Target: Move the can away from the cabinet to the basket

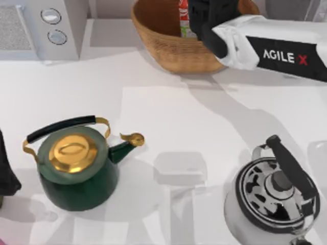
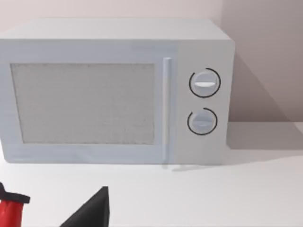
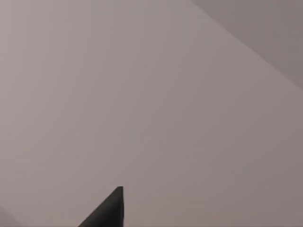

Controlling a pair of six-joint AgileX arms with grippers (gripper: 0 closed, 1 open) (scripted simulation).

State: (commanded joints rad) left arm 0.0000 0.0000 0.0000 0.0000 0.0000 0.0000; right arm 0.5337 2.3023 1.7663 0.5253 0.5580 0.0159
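Observation:
The tan wicker basket (image 1: 168, 51) stands at the back of the table, in the middle. The can (image 1: 184, 19), red on top with a green and white band, stands upright inside it near the far side. My right gripper (image 1: 208, 18) hangs over the basket just to the right of the can, its white arm reaching in from the right. Whether it touches the can is hidden. In the right wrist view a bare wall lies ahead. The cabinet is out of view. My left arm (image 1: 6, 173) is parked at the table's left edge.
A white microwave (image 1: 46, 28) with two round dials sits at the back left. A green kettle with a gold lid (image 1: 76, 163) stands front left, a black-and-white kettle (image 1: 273, 204) front right. A red object (image 2: 8, 213) lies near the left gripper.

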